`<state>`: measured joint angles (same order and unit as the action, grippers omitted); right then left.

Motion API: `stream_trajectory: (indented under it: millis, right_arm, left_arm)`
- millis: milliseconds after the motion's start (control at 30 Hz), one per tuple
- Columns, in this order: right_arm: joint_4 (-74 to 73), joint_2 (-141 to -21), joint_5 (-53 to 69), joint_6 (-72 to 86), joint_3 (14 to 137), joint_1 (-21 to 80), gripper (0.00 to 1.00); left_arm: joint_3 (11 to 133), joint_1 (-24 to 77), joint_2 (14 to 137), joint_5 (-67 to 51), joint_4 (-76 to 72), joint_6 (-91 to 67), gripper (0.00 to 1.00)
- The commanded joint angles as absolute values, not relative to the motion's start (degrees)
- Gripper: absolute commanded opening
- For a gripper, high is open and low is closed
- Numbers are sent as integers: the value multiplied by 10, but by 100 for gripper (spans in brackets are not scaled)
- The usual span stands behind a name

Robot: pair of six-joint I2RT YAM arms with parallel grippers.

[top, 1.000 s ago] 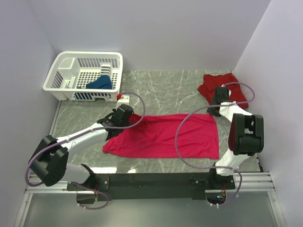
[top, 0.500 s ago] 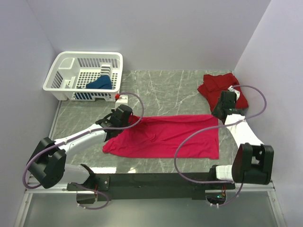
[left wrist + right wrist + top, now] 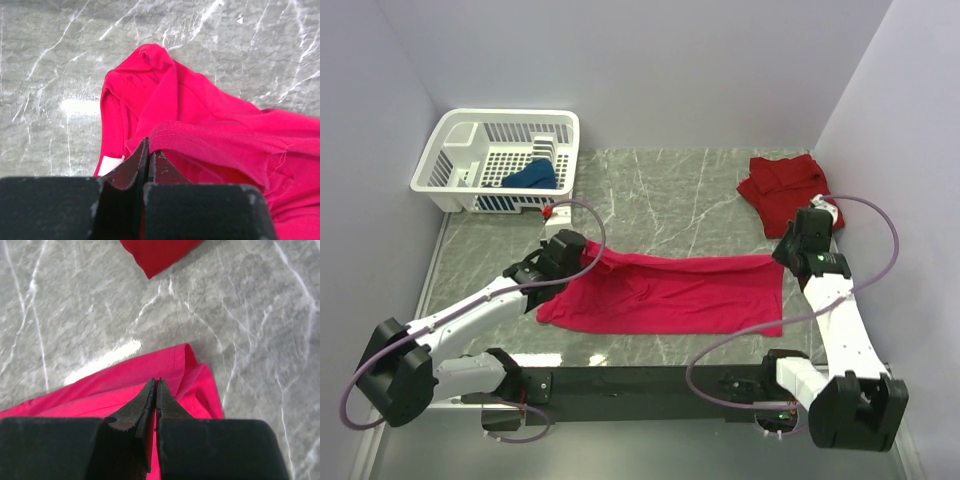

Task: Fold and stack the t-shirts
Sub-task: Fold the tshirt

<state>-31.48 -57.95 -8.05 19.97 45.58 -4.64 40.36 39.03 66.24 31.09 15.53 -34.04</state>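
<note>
The magenta t-shirt (image 3: 670, 295) lies spread across the middle of the table. My left gripper (image 3: 582, 255) is shut on its far left edge, where the hem (image 3: 210, 145) drapes over the fingers. My right gripper (image 3: 786, 250) is shut on its far right corner (image 3: 187, 362). Both hold the far edge lifted and drawn toward the near side. The darker red t-shirt (image 3: 782, 187) lies folded at the back right; its corner shows in the right wrist view (image 3: 155, 255). The dark blue t-shirt (image 3: 530, 176) sits in the basket.
A white lattice basket (image 3: 470, 150) stands at the back left. The small white piece with a red tip (image 3: 556, 213) just in front of it is part of my left gripper. Walls close in the left, back and right sides. Grey marble tabletop (image 3: 660, 190) shows behind the magenta shirt.
Both grippers have pulled the magenta shirt's far edge toward the near side, so the shirt now looks narrower front to back. The right arm has swung out to the right.
</note>
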Motion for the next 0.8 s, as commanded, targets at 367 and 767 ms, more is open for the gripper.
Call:
stream_trajectory:
  millis: [367, 767]
  right_arm:
    - [-446, -444, -26, 237, 468, -38, 0]
    - [-525, -385, -52, 250, 486, -38, 0]
  left_arm:
    - [367, 397, 577, 275, 192, -411, 0]
    - [345, 408, 524, 261, 227, -449, 0]
